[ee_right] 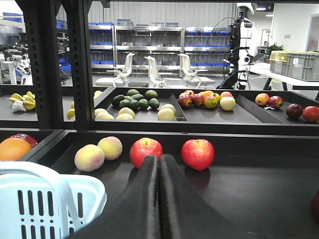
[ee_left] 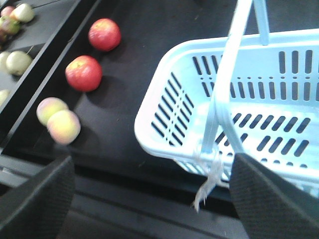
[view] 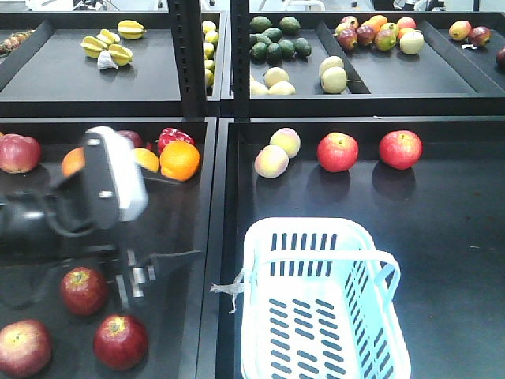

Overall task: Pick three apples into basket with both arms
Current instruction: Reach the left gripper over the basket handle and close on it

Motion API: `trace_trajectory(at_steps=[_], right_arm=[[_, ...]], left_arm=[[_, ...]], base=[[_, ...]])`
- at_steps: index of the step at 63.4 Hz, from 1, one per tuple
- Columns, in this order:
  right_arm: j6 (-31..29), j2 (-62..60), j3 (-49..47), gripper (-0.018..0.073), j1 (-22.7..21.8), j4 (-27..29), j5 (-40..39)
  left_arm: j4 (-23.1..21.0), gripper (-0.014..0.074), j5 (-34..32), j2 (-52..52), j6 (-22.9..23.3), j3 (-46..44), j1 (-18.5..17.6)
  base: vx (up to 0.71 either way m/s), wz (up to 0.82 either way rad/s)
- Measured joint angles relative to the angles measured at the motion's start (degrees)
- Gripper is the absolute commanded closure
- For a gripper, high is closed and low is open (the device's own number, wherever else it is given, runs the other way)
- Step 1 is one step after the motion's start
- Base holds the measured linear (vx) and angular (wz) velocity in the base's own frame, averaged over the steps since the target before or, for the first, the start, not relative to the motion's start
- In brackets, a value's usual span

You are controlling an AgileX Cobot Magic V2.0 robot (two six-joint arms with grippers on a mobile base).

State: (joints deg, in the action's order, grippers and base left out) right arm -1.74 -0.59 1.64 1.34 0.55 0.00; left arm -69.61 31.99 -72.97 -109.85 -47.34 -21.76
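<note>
Two dark-red apples (view: pixel 84 290) (view: pixel 120 341) lie in the front-left tray, with a third, paler red apple (view: pixel 24 347) at the bottom left corner. The pale blue basket (view: pixel 260 316) (ee_left: pixel 149 119) (ee_right: pixel 30 199) stands in the right tray with nothing in it. My left gripper (view: pixel 158 272) (ee_left: pixel 152 164) hangs open just above and right of the apples, over the divider, facing the basket's near corner. It holds nothing. In the right wrist view my right gripper (ee_right: pixel 159 157) is shut and empty, beside the basket; the front view does not show it.
Two brighter red apples (view: pixel 337 151) (view: pixel 400 149) and two peaches (view: pixel 272 161) sit at the back of the right tray. Oranges (view: pixel 180 160) and another red apple (view: pixel 17 152) are behind the left arm. An upright post (view: pixel 185 55) and an upper shelf of fruit stand beyond.
</note>
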Motion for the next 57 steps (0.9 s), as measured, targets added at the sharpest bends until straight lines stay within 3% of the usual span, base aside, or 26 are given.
trace_trajectory(at_steps=[26,46,57], right_arm=[[0.0,0.0,0.0,0.0568,0.0,0.0,0.0],[0.0,0.0,0.0,0.0568,0.0,0.0,0.0],[0.0,0.0,0.0,0.0568,0.0,0.0,0.0]], left_arm=[[0.64,0.0003,-8.86,-12.75,-0.84,-7.81,-12.92],[1.35,0.0003,-13.78,-20.46,-0.84,-13.3,-19.34],[1.47,0.0004,-19.95,-23.6,-0.84,-14.76,-22.87]], base=[[0.0,0.0],[0.0,0.0],[0.0,0.0]])
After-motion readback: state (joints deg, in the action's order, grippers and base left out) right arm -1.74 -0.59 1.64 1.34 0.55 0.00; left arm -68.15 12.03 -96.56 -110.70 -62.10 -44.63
